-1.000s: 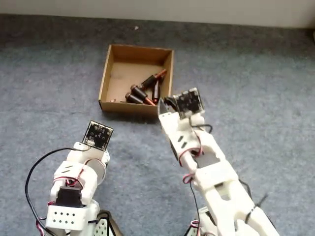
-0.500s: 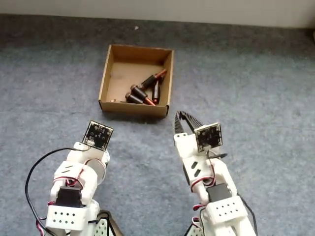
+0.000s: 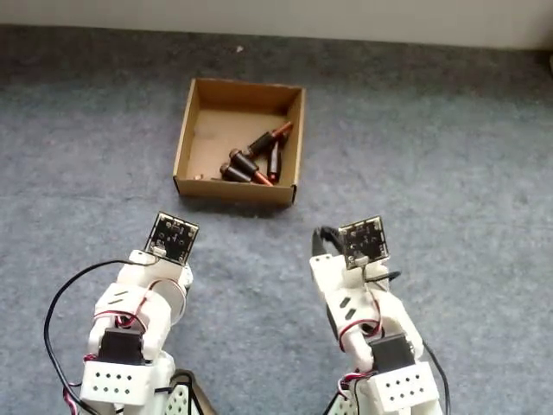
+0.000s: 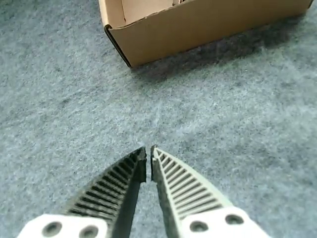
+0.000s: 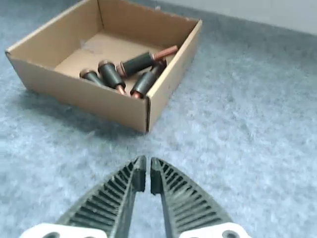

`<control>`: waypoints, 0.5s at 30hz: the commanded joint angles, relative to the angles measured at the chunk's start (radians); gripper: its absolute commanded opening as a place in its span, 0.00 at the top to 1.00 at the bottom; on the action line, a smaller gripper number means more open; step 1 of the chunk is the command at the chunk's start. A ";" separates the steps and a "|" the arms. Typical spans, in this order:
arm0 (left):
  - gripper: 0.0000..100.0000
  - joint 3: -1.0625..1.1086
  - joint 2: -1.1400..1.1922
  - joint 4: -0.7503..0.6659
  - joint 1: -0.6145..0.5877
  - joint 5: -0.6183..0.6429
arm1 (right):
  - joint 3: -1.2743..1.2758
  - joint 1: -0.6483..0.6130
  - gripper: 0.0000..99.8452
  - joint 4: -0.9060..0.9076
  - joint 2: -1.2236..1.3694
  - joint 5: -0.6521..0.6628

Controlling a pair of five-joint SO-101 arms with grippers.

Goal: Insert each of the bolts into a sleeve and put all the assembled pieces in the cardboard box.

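My right fingers [image 5: 118, 196], pressed together on nothing, are now drawn back near me from the brown cardboard box [image 3: 233, 189] holding the black-sleeved copper bolts [image 3: 245, 164], so I judge the job done.

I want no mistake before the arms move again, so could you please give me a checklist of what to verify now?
1. The left gripper is shut and holds nothing: ok.
2. The right gripper is shut and holds nothing: ok.
3. Both grippers are apart from the cardboard box, above the carpet: ok.
4. Four assembled pieces lie inside the cardboard box: ok.
5. Every bolt is fully seated in its sleeve: cannot tell.
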 commanded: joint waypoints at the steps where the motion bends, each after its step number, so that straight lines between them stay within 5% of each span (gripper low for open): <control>1: 0.96 0.027 -0.008 -0.005 -0.008 -0.006 | 0.145 0.015 0.99 0.206 -0.085 0.008; 10: 0.96 0.027 -0.008 -0.005 -0.008 -0.006 | 0.143 0.015 0.99 0.642 -0.208 0.014; 15: 0.96 0.027 -0.008 -0.003 -0.008 -0.006 | 0.143 0.013 0.99 0.668 -0.206 0.012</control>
